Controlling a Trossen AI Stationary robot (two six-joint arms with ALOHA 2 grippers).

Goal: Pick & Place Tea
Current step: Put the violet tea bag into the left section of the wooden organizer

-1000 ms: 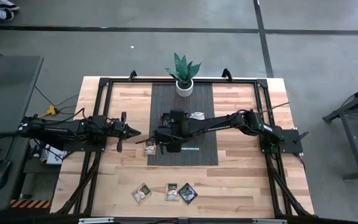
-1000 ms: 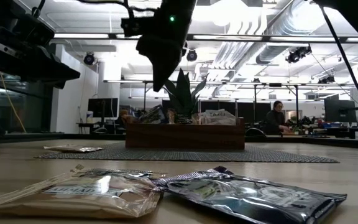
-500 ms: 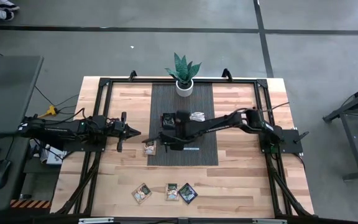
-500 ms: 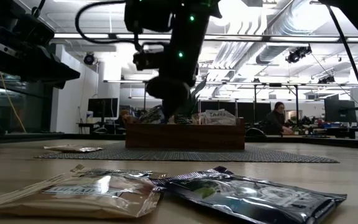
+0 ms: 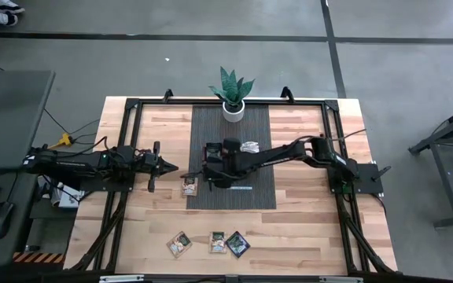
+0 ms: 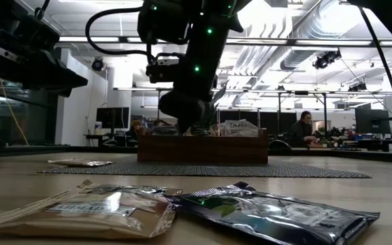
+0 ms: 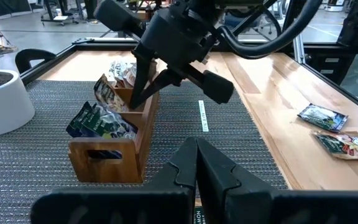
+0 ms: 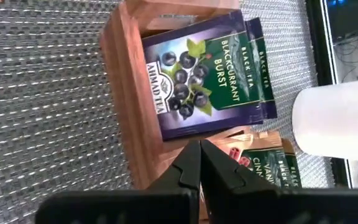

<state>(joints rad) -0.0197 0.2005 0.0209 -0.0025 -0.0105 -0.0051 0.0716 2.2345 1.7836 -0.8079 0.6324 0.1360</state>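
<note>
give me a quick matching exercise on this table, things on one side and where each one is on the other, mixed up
Things:
1. potted plant
2. wooden tray
3. right gripper
4. three loose tea packets

Places:
A. on the bare wood at the table's near edge
B. at the far end of the dark mat
C. on the mat, packets standing in it
D. shut, tips down at the tray

Pairs: 1-B, 2-C, 3-D, 4-A

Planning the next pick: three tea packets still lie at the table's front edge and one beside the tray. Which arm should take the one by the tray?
Left, probably. The left hand, shut and empty, sits close to that packet. The right hand, also shut, is over the wooden tray.
</note>
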